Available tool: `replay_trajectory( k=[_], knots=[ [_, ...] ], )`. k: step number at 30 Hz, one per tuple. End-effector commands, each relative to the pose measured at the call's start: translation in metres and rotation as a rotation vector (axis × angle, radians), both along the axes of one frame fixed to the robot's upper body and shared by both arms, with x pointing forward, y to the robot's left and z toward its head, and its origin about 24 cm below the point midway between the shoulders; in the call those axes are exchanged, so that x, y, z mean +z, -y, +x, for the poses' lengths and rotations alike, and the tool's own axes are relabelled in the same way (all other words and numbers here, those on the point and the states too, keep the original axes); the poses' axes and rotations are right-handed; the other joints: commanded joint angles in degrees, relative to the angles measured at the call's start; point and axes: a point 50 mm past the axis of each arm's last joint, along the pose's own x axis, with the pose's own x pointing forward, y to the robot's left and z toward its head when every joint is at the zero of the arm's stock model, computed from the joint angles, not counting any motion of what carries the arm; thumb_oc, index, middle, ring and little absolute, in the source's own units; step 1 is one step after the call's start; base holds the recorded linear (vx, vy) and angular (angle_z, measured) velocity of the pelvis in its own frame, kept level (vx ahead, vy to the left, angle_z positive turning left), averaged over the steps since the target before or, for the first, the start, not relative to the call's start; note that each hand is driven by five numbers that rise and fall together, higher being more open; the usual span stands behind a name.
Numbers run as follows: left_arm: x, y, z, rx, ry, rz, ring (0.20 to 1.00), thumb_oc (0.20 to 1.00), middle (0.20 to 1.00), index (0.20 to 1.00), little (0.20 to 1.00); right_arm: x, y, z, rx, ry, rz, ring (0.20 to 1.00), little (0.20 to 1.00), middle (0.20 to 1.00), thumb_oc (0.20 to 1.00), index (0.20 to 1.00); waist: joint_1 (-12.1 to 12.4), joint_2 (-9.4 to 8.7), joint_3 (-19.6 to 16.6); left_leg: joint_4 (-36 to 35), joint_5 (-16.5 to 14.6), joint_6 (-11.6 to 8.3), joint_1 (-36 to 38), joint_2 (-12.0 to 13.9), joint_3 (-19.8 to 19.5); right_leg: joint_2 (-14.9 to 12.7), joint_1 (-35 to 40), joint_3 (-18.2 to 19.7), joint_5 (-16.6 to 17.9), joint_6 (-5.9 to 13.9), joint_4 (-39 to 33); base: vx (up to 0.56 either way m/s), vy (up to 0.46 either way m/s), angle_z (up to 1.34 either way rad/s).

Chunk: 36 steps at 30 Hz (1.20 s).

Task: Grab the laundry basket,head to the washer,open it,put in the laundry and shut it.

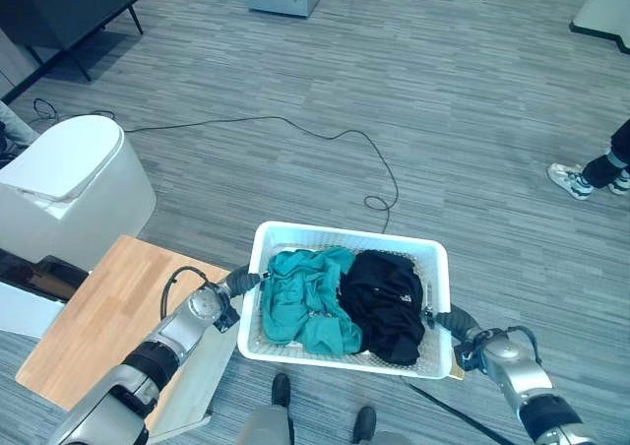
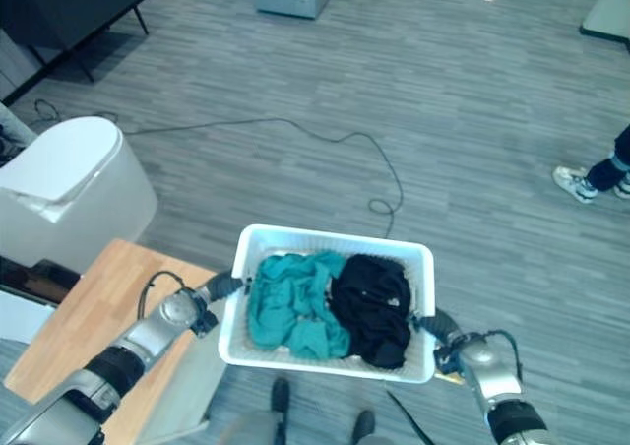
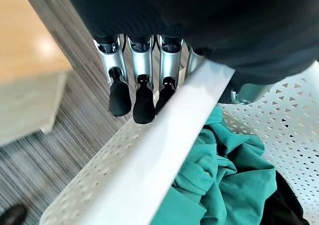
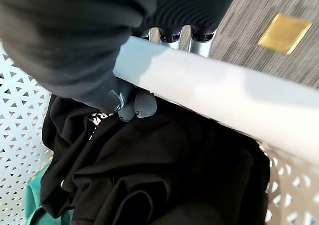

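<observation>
White laundry basket, containing teal and black garments, is gripped at opposite rims by left hand and right hand, fingers curled.

My right hand curls round the white basket's rim, thumb inside above the black garment.
</observation>
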Motion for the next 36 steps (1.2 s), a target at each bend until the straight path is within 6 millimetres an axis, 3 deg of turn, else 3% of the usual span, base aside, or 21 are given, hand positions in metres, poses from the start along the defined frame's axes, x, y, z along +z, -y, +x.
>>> replay_trajectory(
  k=[1, 3, 4, 5, 7, 9, 11, 13, 14, 16, 21, 23, 24, 25, 27, 28, 29, 31, 32, 34, 36],
  knots=[
    [0.058, -0.009, 0.04, 0.062, 0.234, -0.042, 0.2, 0.2, 0.2, 0.2, 0.2, 0.034, 0.039, 0.007, -0.075, 0.134, -0.102, 0.2, 0.2, 0.2, 0.2, 0.2, 0.8, -0.78, -2.2, -0.1, -4.5, 0.29, 0.6, -1.0, -1.8, -2.4, -3.9, 3.7, -4.4, 1.57, 5.0, -0.03, -0.297, 0.32],
    [0.061, -0.009, 0.046, 0.068, 0.24, -0.016, 0.2, 0.2, 0.2, 0.2, 0.2, 0.036, 0.042, 0.005, -0.087, 0.143, -0.093, 0.2, 0.2, 0.2, 0.2, 0.2, -0.2, -1.45, -1.7, 2.1, -4.1, -0.92, 0.5, 1.9, -2.3, 0.6, -2.3, 4.5, -5.3, -0.3, 4.4, 0.04, -0.442, 0.21],
    [0.064, -0.009, 0.049, 0.066, 0.249, -0.003, 0.2, 0.2, 0.2, 0.2, 0.2, 0.038, 0.044, 0.003, -0.103, 0.153, -0.098, 0.2, 0.2, 0.2, 0.2, 0.2, -0.9, -2.24, -0.6, 9.5, -4.2, -0.8, -1.1, 4.0, -0.6, 2.3, -0.5, 5.4, -5.9, -1.6, 4.1, 0.06, -0.403, 0.33],
    [0.064, -0.009, 0.049, 0.066, 0.25, -0.003, 0.2, 0.2, 0.2, 0.2, 0.2, 0.038, 0.045, 0.003, -0.104, 0.154, -0.098, 0.2, 0.2, 0.2, 0.2, 0.2, -0.9, -2.22, -0.7, 9.7, -4.1, -0.78, -1.4, 3.9, -0.7, 2.3, -0.6, 5.3, -5.8, -1.61, 4.1, 0.11, -0.385, 0.53],
    [0.067, -0.007, 0.051, 0.077, 0.26, -0.005, 0.2, 0.2, 0.2, 0.2, 0.2, 0.042, 0.04, 0.004, -0.083, 0.17, -0.084, 0.2, 0.2, 0.2, 0.2, 0.2, -1.5, -3.27, 0.7, 20.9, -5.3, 1.24, -5.3, 6.2, 5.6, 3.0, 1.8, 5.0, -6.5, -2.4, 3.6, 0.05, -0.236, 0.51],
    [0.067, -0.006, 0.051, 0.082, 0.261, -0.008, 0.2, 0.2, 0.2, 0.2, 0.2, 0.043, 0.037, 0.004, -0.077, 0.174, -0.082, 0.2, 0.2, 0.2, 0.2, 0.2, -1.1, -3.15, 0.8, 22.6, -8.1, 1.61, -6.3, 6.3, 7.4, 3.5, 2.8, 5.3, -7.2, -2.22, 3.3, 0.1, -0.076, 0.14],
    [0.07, -0.012, 0.052, 0.099, 0.277, 0.004, 0.2, 0.2, 0.2, 0.2, 0.2, 0.044, 0.031, 0.008, -0.049, 0.175, -0.074, 0.2, 0.2, 0.2, 0.2, 0.2, 0.8, -3.46, 0.8, 19.6, -8.0, 2.77, -10.3, 0.5, 5.6, 3.7, 2.9, 5.9, -7.3, -2.02, 3.5, 0.17, -0.033, 0.13],
    [0.071, -0.025, 0.046, 0.114, 0.286, 0.009, 0.2, 0.2, 0.2, 0.2, 0.2, 0.046, 0.018, 0.016, -0.018, 0.202, -0.026, 0.2, 0.2, 0.2, 0.2, 0.2, 4.6, -3.43, 0.9, 12.0, -5.5, 1.79, -11.6, -6.9, -2.7, 5.0, 3.5, 7.7, -8.8, -1.84, 4.9, 0.36, -0.033, -0.35],
    [0.073, -0.024, 0.041, 0.098, 0.303, -0.007, 0.2, 0.2, 0.2, 0.2, 0.2, 0.047, 0.006, 0.025, -0.007, 0.232, 0.009, 0.2, 0.2, 0.2, 0.2, 0.2, 5.8, -3.66, 1.1, 3.8, -2.1, 1.54, -13.4, -7.6, -5.3, 5.6, 4.5, 8.6, -10.5, -1.99, 6.0, 0.37, -0.044, -1.32],
    [0.071, -0.025, 0.039, 0.1, 0.302, -0.023, 0.2, 0.2, 0.2, 0.2, 0.2, 0.047, 0.0, 0.03, 0.004, 0.239, 0.017, 0.2, 0.2, 0.2, 0.2, 0.2, 6.3, -3.87, 1.3, 1.3, -1.4, 1.53, -14.3, -7.7, -4.8, 5.9, 5.2, 9.4, -11.2, -2.04, 6.1, 0.36, -0.014, -1.07],
    [0.068, -0.038, 0.029, 0.138, 0.308, -0.043, 0.2, 0.2, 0.2, 0.2, 0.2, 0.04, -0.02, 0.041, 0.037, 0.224, 0.037, 0.2, 0.2, 0.2, 0.2, 0.2, 8.9, -6.1, -0.2, 2.0, 2.1, 3.23, -14.6, -8.3, -4.1, 7.2, 8.9, 13.6, -14.8, -2.0, 8.2, 0.56, 0.063, -0.38],
    [0.069, -0.044, 0.028, 0.157, 0.318, -0.027, 0.2, 0.2, 0.2, 0.2, 0.2, 0.033, -0.03, 0.042, 0.039, 0.211, 0.074, 0.2, 0.2, 0.2, 0.2, 0.2, 10.0, -8.29, -1.3, 3.6, 1.3, 4.72, -13.4, -9.6, -3.3, 5.9, 8.0, 14.1, -11.2, 0.96, 14.4, 0.59, 0.146, -0.33],
    [0.065, -0.052, 0.023, 0.17, 0.306, -0.002, 0.2, 0.2, 0.2, 0.2, 0.2, 0.026, -0.035, 0.039, 0.043, 0.185, 0.093, 0.2, 0.2, 0.2, 0.2, 0.2, 10.1, -9.3, -1.3, 3.6, -0.7, 6.34, -10.3, -11.1, -3.2, 3.8, 3.8, 13.7, -2.2, 6.3, 25.7, 0.56, 0.156, -0.56],
    [0.065, -0.052, 0.023, 0.17, 0.307, -0.002, 0.2, 0.2, 0.2, 0.2, 0.2, 0.026, -0.035, 0.039, 0.044, 0.186, 0.093, 0.2, 0.2, 0.2, 0.2, 0.2, 10.1, -9.16, -1.4, 3.5, -0.6, 6.3, -10.5, -10.9, -3.2, 4.0, 3.5, 13.8, -2.0, 6.27, 25.7, 0.51, 0.146, -0.59],
    [0.061, -0.055, 0.019, 0.183, 0.297, 0.003, 0.2, 0.2, 0.2, 0.2, 0.2, 0.021, -0.038, 0.036, 0.055, 0.165, 0.089, 0.2, 0.2, 0.2, 0.2, 0.2, 8.9, -8.0, -1.0, 3.0, -2.2, 8.02, -7.7, -10.9, -3.2, 1.8, -2.7, 12.2, 6.8, 9.52, 38.8, 0.38, 0.137, -0.26],
    [0.06, -0.058, 0.018, 0.196, 0.297, 0.004, 0.2, 0.2, 0.2, 0.2, 0.2, 0.021, -0.039, 0.035, 0.059, 0.165, 0.089, 0.2, 0.2, 0.2, 0.2, 0.2, 8.3, -6.95, -1.0, 2.4, -3.1, 8.66, -6.0, -10.6, -3.3, 1.1, -4.6, 11.5, 6.8, 9.26, 41.0, 0.29, 0.114, -0.05],
    [0.06, -0.058, 0.018, 0.197, 0.297, 0.004, 0.2, 0.2, 0.2, 0.2, 0.2, 0.021, -0.039, 0.035, 0.06, 0.165, 0.089, 0.2, 0.2, 0.2, 0.2, 0.2, 8.2, -7.03, -0.9, 2.3, -3.1, 8.7, -6.0, -10.7, -3.3, 0.9, -4.7, 11.5, 6.6, 9.28, 41.3, 0.42, 0.153, 0.15],
    [0.06, -0.058, 0.017, 0.201, 0.299, 0.003, 0.2, 0.2, 0.2, 0.2, 0.2, 0.017, -0.035, 0.029, 0.048, 0.152, 0.091, 0.2, 0.2, 0.2, 0.2, 0.2, 6.7, -3.94, 0.0, 0.4, -5.4, 9.45, 1.2, -10.4, -6.8, -2.0, -13.6, 8.6, -0.3, 5.85, 41.2, 0.56, 0.125, 0.24],
    [0.06, -0.058, 0.017, 0.201, 0.298, 0.002, 0.2, 0.2, 0.2, 0.2, 0.2, 0.017, -0.035, 0.029, 0.049, 0.152, 0.091, 0.2, 0.2, 0.2, 0.2, 0.2, 6.5, -3.91, 0.1, 0.3, -5.5, 9.43, 1.4, -10.4, -7.0, -2.0, -13.4, 8.4, -0.3, 5.84, 41.2, 0.4, 0.005, 0.18],
    [0.058, -0.057, 0.016, 0.195, 0.289, 0.004, 0.2, 0.2, 0.2, 0.2, 0.2, 0.014, -0.029, 0.024, 0.031, 0.136, 0.086, 0.2, 0.2, 0.2, 0.2, 0.2, 5.4, -2.98, 0.5, 1.0, -7.3, 8.78, 3.9, -10.4, -9.3, -0.7, -16.2, 9.7, -4.8, 4.05, 35.4, 0.36, -0.062, 0.44],
    [0.058, -0.058, 0.016, 0.192, 0.289, 0.01, 0.2, 0.2, 0.2, 0.2, 0.2, 0.014, -0.025, 0.022, 0.026, 0.132, 0.083, 0.2, 0.2, 0.2, 0.2, 0.2, 4.4, -2.77, 0.2, 1.9, -9.3, 8.04, 5.1, -10.7, -11.4, -0.9, -17.2, 11.9, -4.1, 3.74, 24.2, 0.44, -0.135, 0.81]
  ],
)
